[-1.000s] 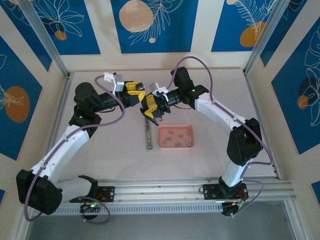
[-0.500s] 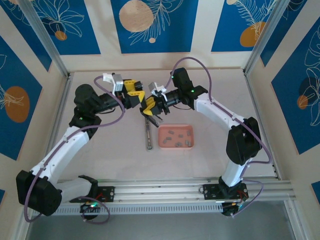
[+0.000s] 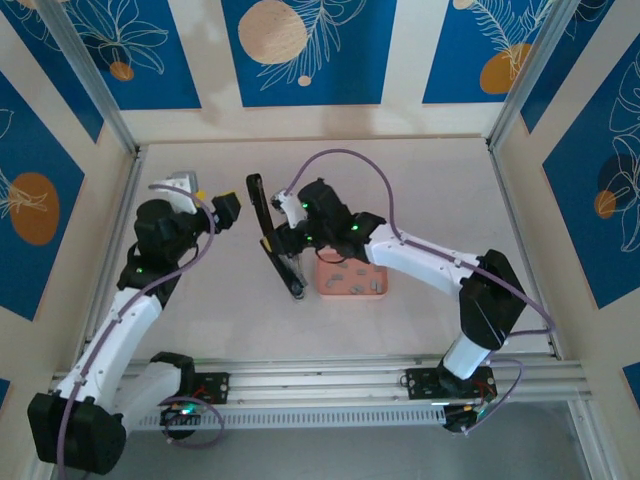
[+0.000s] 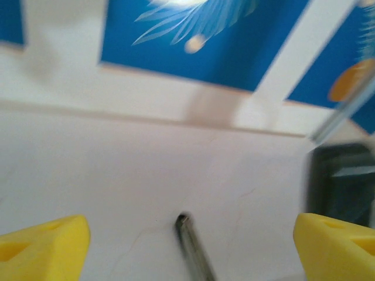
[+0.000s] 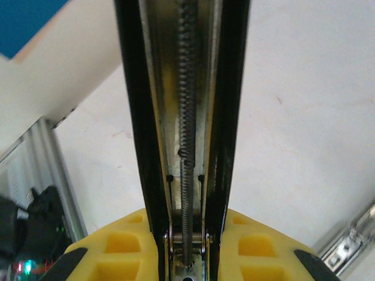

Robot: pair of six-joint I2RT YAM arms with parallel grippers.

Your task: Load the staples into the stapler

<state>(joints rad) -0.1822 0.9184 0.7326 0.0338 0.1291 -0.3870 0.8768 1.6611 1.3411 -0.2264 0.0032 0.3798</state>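
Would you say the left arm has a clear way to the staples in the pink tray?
Probably not: the stapler, held by the right gripper, stands between the open left gripper and the staples, and the right arm overhangs the pink tray.

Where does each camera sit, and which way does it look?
Top external: above, behind the bases, looking down on left arm, right arm, the slim black-and-metal stapler.
Left wrist: on the left arm, facing the blue wall; open left end effector's yellow fingers show.
Right wrist: on the right arm, looking along the stapler's channel; right end effector grips it.
Top and right wrist share the stapler.
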